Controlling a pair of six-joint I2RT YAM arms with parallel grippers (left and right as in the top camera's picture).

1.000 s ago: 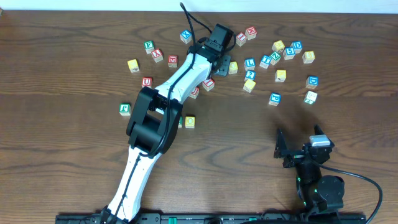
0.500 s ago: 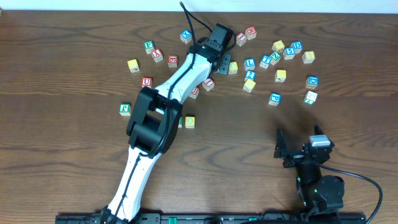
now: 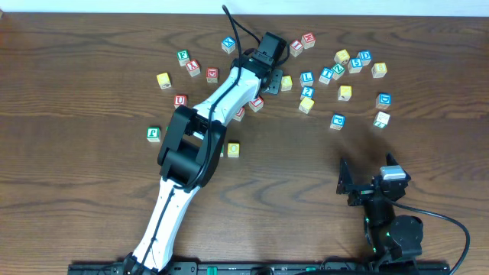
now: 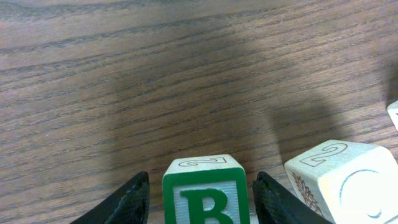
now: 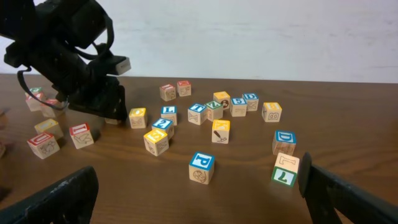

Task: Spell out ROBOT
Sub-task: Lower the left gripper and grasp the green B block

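- Wooden cube (image 4: pixel 205 202) lettered with a green B was flanked closely by the fingers of the left gripper (image 4: pixel 201 179) on the table (image 4: pixel 186 74); whether it was clamped could not be told.
- The right gripper (image 5: pixel 196 180) was spread wide and empty, well apart from that cube.

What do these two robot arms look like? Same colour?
Not quite. The left arm has white shells with bulky black joints and a black cable at its wrist. The right arm shows mostly black, with a pale block on top.
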